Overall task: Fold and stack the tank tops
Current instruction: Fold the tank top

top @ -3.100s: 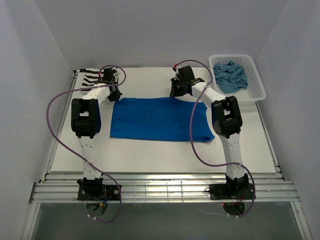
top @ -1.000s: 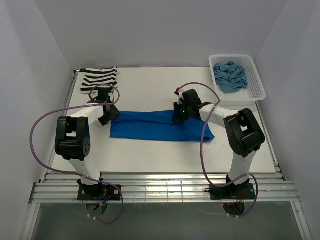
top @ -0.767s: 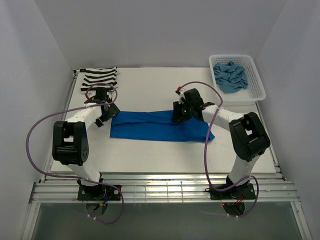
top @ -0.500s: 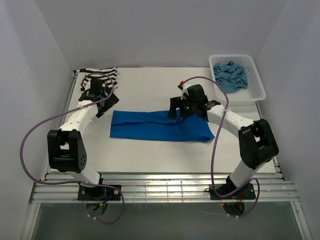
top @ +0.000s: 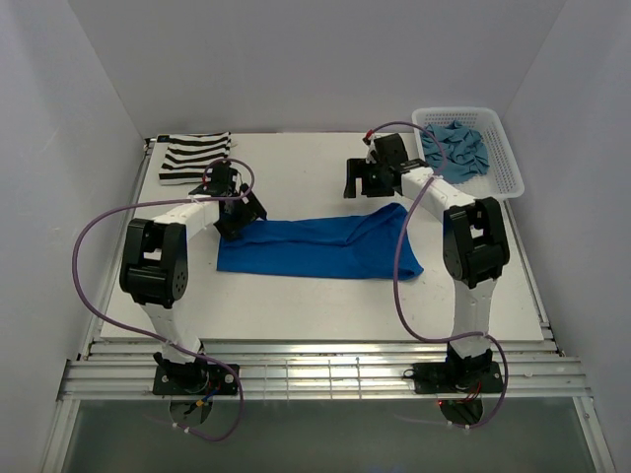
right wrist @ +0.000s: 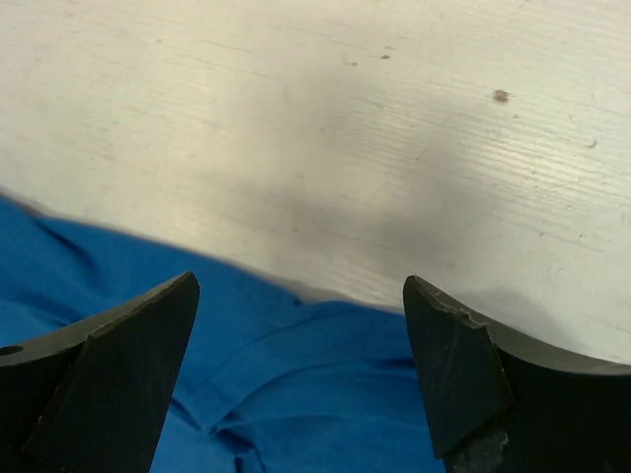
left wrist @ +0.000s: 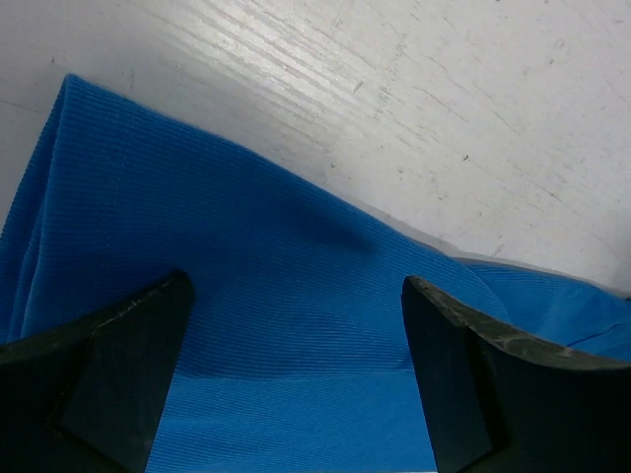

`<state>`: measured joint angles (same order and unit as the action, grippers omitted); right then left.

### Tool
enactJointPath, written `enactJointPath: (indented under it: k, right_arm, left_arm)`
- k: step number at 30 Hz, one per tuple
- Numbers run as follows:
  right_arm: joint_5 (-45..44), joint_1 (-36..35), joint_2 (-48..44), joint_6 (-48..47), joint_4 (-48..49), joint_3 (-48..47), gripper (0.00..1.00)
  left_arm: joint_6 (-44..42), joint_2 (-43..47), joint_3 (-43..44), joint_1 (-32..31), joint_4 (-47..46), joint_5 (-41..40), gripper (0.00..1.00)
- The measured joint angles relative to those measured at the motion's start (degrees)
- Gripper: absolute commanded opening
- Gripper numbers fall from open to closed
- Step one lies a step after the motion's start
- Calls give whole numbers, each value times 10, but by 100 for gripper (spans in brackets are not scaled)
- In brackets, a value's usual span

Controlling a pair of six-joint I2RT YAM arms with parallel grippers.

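Observation:
The royal blue tank top (top: 315,246) lies mid-table, folded into a long narrow band. My left gripper (top: 241,213) hovers open over its left end, and the wrist view shows blue ribbed cloth (left wrist: 296,296) between the spread fingers (left wrist: 118,365), which hold nothing. My right gripper (top: 367,185) is open just beyond the band's far right edge. Its fingers (right wrist: 473,374) straddle the blue hem (right wrist: 296,394) without touching it. The striped tank top (top: 195,156) lies folded at the back left corner. The teal tank top (top: 454,148) is crumpled in the basket.
A white lattice basket (top: 503,182) stands at the back right of the white table (top: 296,177). Purple cables loop from both arms over the table's sides. White walls close in the back and both sides.
Both grippers have opened and let go of the blue top, now a narrower band than three seconds ago. The right gripper moved back and right, while the left swung back and returned.

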<state>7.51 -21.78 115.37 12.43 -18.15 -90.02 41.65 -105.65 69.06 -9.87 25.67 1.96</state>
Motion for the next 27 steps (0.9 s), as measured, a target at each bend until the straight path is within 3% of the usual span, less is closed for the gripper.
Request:
enactJointPath:
  k: [12,27]
  right_arm:
    - [-8,21,52,0,-48,-28,90]
    - [-34,32,-33,3,-42,115,90]
  left_arm:
    - [0,-2,-11,0,-22,-6,98]
    - [2,-1,-11,0,-22,-20,98]
